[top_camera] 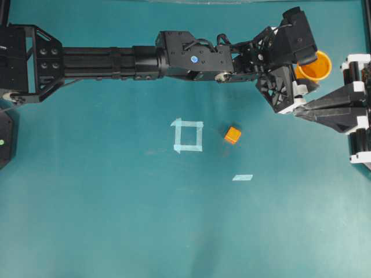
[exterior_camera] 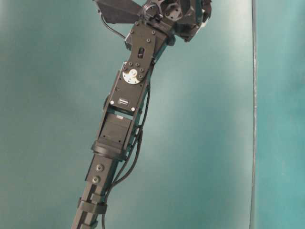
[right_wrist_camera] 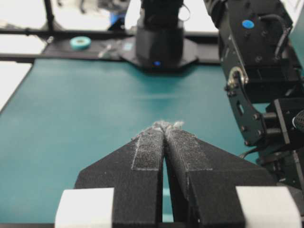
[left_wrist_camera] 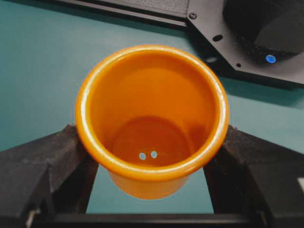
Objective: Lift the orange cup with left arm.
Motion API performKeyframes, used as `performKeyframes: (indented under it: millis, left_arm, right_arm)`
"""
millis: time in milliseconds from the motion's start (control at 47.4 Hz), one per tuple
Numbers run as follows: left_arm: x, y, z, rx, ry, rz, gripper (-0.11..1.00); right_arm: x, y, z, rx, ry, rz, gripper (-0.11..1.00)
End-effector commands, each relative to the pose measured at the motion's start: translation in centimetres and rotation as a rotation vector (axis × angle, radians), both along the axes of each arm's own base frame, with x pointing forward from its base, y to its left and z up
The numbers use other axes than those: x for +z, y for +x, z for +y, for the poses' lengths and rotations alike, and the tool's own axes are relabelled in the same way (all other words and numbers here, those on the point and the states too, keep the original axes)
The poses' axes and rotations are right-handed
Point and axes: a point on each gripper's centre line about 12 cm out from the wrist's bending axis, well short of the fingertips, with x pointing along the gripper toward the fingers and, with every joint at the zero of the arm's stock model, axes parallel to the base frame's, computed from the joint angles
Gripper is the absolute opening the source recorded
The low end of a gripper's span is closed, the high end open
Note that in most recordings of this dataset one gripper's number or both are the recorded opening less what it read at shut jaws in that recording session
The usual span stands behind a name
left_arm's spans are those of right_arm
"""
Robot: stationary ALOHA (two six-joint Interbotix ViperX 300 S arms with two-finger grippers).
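**Orange cup seated between the fingers of the left hand**

Left to right in the wrist view: one black finger (left_wrist_camera: 45,164), the orange cup (left_wrist_camera: 152,118), then the other finger, each touching the cup wall just below the rim. The left hand (top_camera: 301,72) thus pinches the cup, which stands upright, mouth up, its axis vertical. Whether its base has left the teal surface (top_camera: 116,220) cannot be told. The coming move appears to be straight upward. The right hand (right_wrist_camera: 165,127), just beside, is pressed together and empty.
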Motion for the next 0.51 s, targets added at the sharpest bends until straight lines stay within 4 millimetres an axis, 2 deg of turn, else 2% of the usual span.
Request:
performKeyframes:
  millis: [0, 485]
  left_arm:
    - [6.14, -0.55, 0.11, 0.002, 0.022, -0.107, 0.63]
    - [6.43, -0.53, 0.12, 0.001, 0.025, -0.113, 0.63]
  right_arm:
    - [1.26, 0.19, 0.03, 0.001, 0.003, -0.034, 0.00]
    - [1.26, 0.19, 0.03, 0.002, 0.002, -0.034, 0.00]
